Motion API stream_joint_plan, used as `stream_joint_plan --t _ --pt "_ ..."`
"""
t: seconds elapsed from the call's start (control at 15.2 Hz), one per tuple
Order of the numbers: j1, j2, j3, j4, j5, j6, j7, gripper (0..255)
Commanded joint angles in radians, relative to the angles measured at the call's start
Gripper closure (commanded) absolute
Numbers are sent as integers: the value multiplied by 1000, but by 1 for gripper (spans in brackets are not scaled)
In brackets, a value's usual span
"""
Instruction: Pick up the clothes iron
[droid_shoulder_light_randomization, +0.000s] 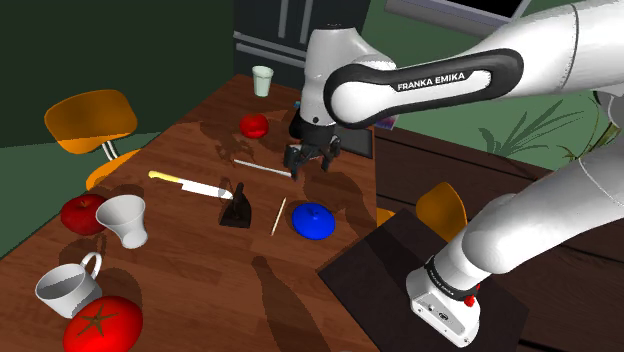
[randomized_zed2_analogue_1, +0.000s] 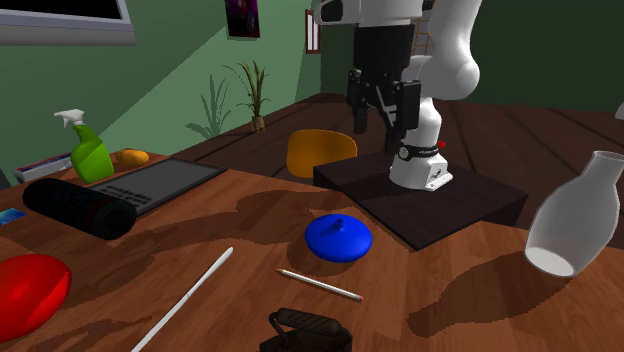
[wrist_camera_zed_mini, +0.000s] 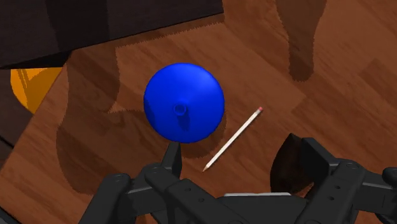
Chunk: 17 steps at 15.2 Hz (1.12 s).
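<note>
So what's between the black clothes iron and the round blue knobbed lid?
A thin pale pencil lies between the black iron and blue lid, touching neither; the shoulder view shows it.

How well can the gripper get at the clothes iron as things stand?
Probably yes. The gripper hangs open above the table, and the clothes iron stands with its handle up, nothing over it. The pencil and the blue lid lie apart from it.

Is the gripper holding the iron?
No, the open gripper hangs empty, and the black iron sits on the table apart from it.
</note>
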Motion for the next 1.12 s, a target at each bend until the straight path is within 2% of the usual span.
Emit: stream_joint_plan --t 0.0,0.26,0.46,0.79,1.06 --pt "-8 88 30 38 -33 44 74 0" --pt "-1 267 67 128 -124 106 229 0" --pt "25 404 68 212 -203 136 342 0" --pt "103 624 29 382 -315 153 499 0" --pt "176 791 -17 547 -372 144 589 0"
